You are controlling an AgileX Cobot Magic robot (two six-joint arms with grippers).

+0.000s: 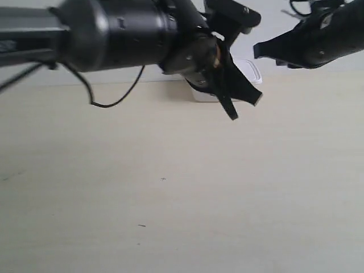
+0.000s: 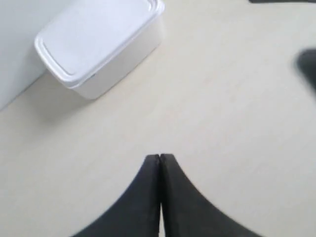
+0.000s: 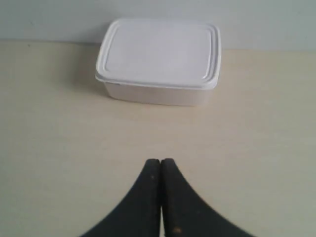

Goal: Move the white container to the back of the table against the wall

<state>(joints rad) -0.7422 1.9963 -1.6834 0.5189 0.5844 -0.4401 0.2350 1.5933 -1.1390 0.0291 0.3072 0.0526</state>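
Exterior view, arms: the arm at the exterior view's left (image 1: 114, 31) fills the upper frame, large and blurred; the arm at the exterior view's right (image 1: 318, 40) enters from the upper corner.
Exterior view, end effectors: the end effector at the exterior view's left (image 1: 244, 107) points down in front of the white container (image 1: 253, 73). The end effector at the exterior view's right (image 1: 256, 51) hangs to the right of the container. This view does not show whether either is closed.
Exterior view, container: largely hidden behind the dark fingers, at the far edge of the desk (image 1: 182, 187), where it meets the wall (image 1: 270, 25).
Exterior view, cable: a thin black cable (image 1: 108, 104) loops below the nearer arm.
Left wrist view, end effector: the left end effector (image 2: 160, 157) has its fingers pressed together, holding nothing, above bare desk (image 2: 222, 108).
Left wrist view, container: the white container (image 2: 96, 39) stands lid on, well apart from the fingers, one corner close to the wall (image 2: 19, 19).
Right wrist view, end effector: the right end effector (image 3: 160, 160) is likewise closed and empty.
Right wrist view, container: the white container (image 3: 160, 52) sits square ahead on the desk (image 3: 59, 148), its far side at the wall (image 3: 158, 10); contact cannot be told.
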